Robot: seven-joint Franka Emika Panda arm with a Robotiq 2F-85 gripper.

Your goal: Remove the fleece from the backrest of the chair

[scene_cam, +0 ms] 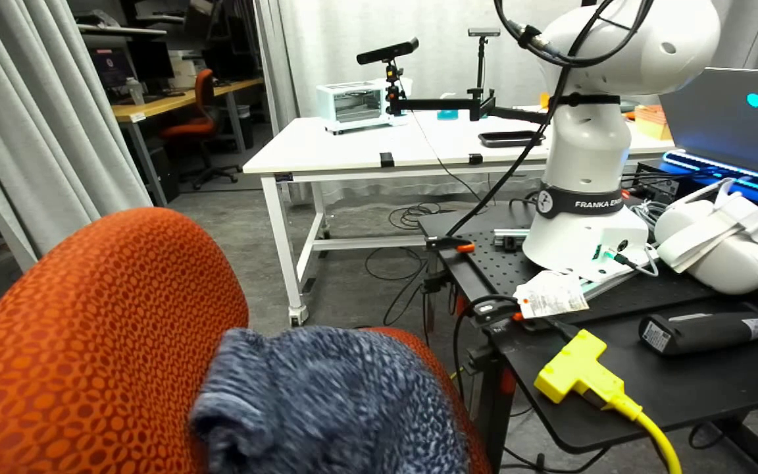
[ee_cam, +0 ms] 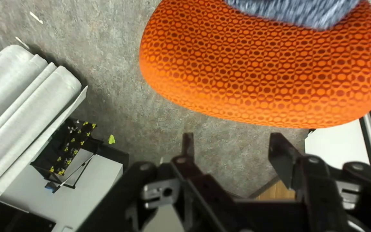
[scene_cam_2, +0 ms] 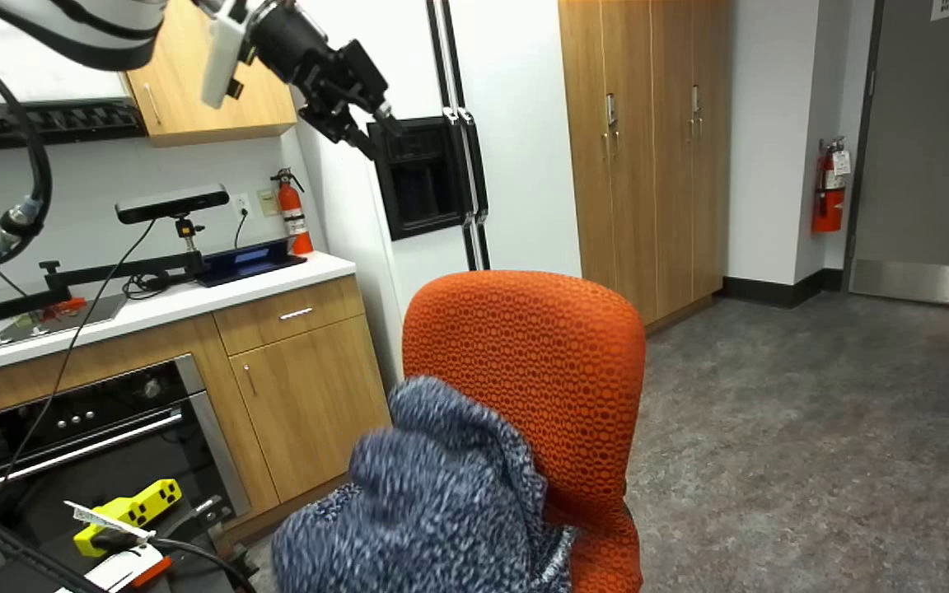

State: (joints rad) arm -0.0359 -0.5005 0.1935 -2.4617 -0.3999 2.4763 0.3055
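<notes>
The fleece [scene_cam: 326, 395] is a fluffy grey-blue cloth. It lies bunched on the chair's seat against the lower front of the orange patterned backrest [scene_cam: 109, 316]; its surface looks blurred. In an exterior view the fleece [scene_cam_2: 441, 494] leaves the backrest's top [scene_cam_2: 532, 354] bare. My gripper [scene_cam_2: 377, 136] is up and to the left of the backrest there, apart from it. In the wrist view the gripper [ee_cam: 230, 138] is open with only floor between its fingers. The backrest [ee_cam: 262, 71] lies beyond the fingertips, and an edge of the fleece [ee_cam: 301, 11] shows at the top.
A black robot cart [scene_cam: 616, 395] with a yellow power block [scene_cam: 580, 368] stands beside the chair. A white table [scene_cam: 353, 148] is behind. A kitchen counter [scene_cam_2: 326, 268] and a fridge [scene_cam_2: 516, 165] stand behind the chair. A grey curtain [scene_cam: 43, 125] hangs nearby.
</notes>
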